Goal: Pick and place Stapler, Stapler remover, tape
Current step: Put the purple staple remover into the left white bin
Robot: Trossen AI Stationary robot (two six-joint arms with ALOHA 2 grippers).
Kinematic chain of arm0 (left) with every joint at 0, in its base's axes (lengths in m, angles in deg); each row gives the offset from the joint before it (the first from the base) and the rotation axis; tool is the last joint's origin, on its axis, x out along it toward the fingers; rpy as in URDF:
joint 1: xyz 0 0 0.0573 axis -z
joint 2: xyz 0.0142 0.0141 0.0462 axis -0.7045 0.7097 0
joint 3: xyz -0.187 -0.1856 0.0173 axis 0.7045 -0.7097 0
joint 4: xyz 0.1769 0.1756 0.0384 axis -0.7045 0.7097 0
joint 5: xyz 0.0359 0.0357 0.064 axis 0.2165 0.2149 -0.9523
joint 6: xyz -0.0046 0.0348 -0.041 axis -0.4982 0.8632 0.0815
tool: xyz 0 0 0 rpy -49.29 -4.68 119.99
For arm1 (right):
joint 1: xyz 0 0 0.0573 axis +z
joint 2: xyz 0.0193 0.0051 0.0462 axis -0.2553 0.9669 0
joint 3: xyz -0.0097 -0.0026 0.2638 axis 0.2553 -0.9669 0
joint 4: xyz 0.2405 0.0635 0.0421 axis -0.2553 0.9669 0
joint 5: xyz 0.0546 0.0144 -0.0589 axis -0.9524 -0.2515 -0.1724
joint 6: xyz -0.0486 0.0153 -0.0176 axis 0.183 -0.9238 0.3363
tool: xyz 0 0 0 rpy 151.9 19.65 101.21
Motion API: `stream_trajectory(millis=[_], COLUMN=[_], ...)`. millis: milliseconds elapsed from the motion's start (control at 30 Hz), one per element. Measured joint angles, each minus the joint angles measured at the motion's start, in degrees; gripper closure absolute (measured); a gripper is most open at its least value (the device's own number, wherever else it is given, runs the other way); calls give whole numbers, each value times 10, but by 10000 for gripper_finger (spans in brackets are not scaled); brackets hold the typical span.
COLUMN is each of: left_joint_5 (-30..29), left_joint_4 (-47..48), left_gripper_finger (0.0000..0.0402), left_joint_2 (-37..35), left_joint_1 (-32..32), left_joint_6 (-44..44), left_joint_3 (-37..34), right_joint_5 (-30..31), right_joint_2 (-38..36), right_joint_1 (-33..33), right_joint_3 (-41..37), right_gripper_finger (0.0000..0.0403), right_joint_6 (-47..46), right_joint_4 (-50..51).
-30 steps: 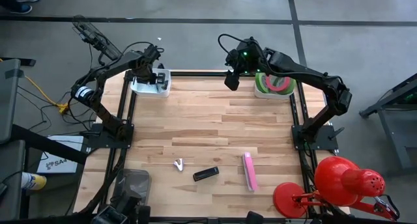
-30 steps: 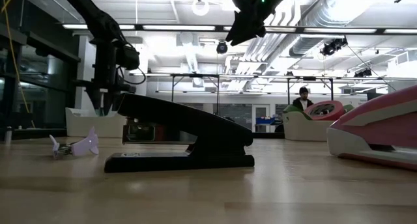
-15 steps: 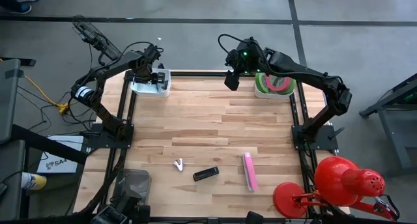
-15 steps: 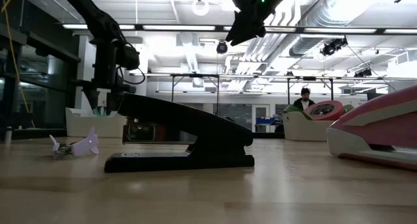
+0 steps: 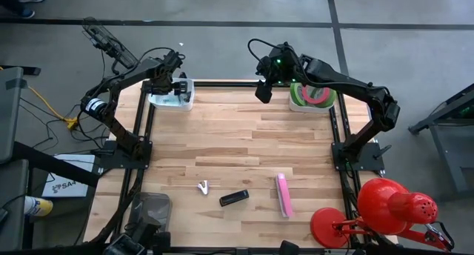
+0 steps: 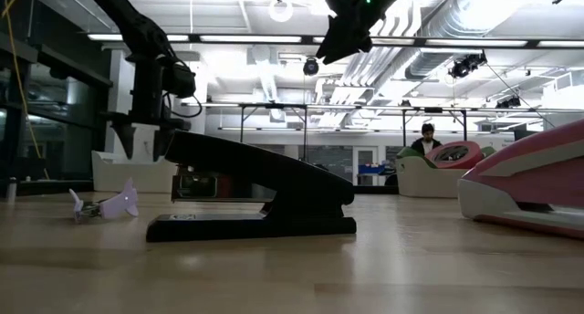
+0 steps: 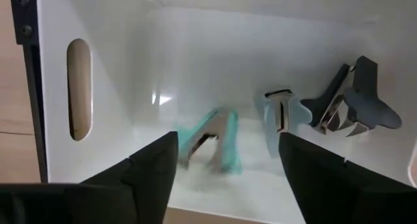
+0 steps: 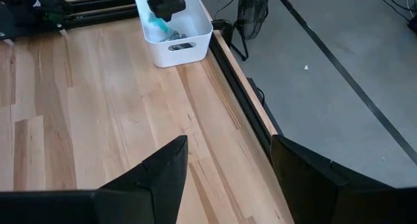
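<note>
Wooden table (image 5: 244,136) with staplers (image 5: 234,198), bins (image 5: 174,98)

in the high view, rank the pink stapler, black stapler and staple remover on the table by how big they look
1. Pink stapler, the longest.
2. Black stapler, clearly shorter.
3. Staple remover, the smallest.

Grey concrete floor (image 5: 222,7) is surrounding the wooden table (image 5: 244,144), crossed by dark seams. Beyond the table, fluorescent ceiling lights (image 6: 246,38) are glowing under exposed ducts (image 6: 474,13), and a person (image 6: 425,139) is apparently sitting far back.
</note>
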Motion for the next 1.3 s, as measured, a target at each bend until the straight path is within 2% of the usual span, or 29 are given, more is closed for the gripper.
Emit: stream_trajectory(millis=[133,367,700,900,1300], left_joint_5=[0,20,76,78,75], left_joint_4=[1,28,131,159,209], left_gripper_finger=[119,115,115,115,115], left_joint_2=[0,0,-2,-15,-73], left_joint_1=[0,0,2,33,126], left_joint_6=[-10,-8,12,3,-84], left_joint_3=[1,45,130,141,141], right_joint_5=[0,-1,-11,-11,-15], right_joint_2=[0,0,0,0,0], right_joint_1=[0,0,0,0,0], right_joint_3=[0,0,0,0,0], right_gripper_finger=[192,192,192,192,192], right_joint_6=[1,5,5,5,46], right_joint_4=[0,5,6,10,36])
